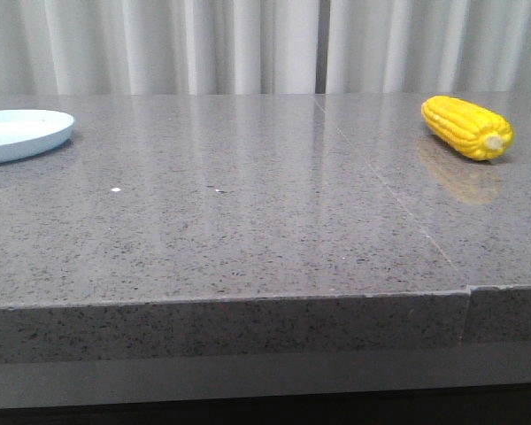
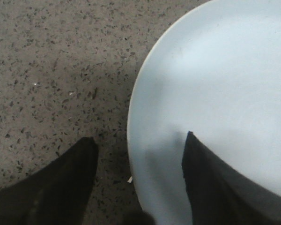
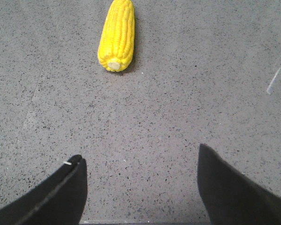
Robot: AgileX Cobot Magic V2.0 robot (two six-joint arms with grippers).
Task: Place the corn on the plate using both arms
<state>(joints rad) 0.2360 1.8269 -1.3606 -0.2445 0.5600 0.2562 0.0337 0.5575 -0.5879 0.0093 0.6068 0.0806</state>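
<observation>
The corn (image 1: 467, 127) lies on its side at the far right of the table, pale stub end toward the front. The right wrist view shows the corn (image 3: 116, 35) some way ahead of my right gripper (image 3: 139, 154), which is open over bare tabletop with nothing between its fingers. The pale blue plate (image 1: 22, 133) rests at the far left, cut off by the frame edge. My left gripper (image 2: 139, 139) hangs open over the plate's rim (image 2: 131, 122), one finger over the plate, the other over the table. Neither arm shows in the front view.
The grey speckled stone table (image 1: 248, 204) has a seam (image 1: 380, 181) running from the back toward the front right. Its front edge (image 1: 248, 305) lies near the camera. Pale curtains (image 1: 248, 44) hang behind. A few white specks (image 1: 116, 189) dot the surface.
</observation>
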